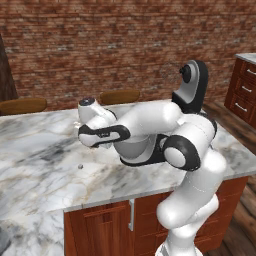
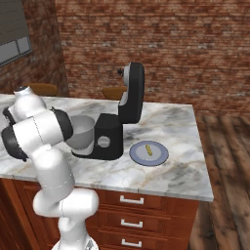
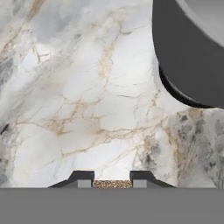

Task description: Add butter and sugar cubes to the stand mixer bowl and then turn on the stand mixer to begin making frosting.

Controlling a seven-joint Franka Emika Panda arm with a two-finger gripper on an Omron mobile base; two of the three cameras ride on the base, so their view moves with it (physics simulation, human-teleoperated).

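My gripper (image 3: 112,180) hangs just above the marble counter (image 3: 87,96), shut on a small tan speckled sugar cube (image 3: 112,184) pinched between the fingertips. The stand mixer bowl (image 3: 188,48) stands close by at the upper right of the hand view, its grey wall rising over a black base. From the right base view the black stand mixer (image 2: 111,134) has its head tilted up, with the grey bowl (image 2: 80,132) on its left beside my arm. The butter (image 2: 149,150) lies on a grey-blue plate (image 2: 161,156) to the mixer's right. A tiny greyish bit (image 1: 80,165) rests on the counter.
The marble island counter (image 1: 40,150) has wooden drawers below its front edge (image 2: 132,200). Brown stools (image 1: 22,105) stand behind it before a brick wall. A wooden cabinet (image 1: 245,85) is at the far right.
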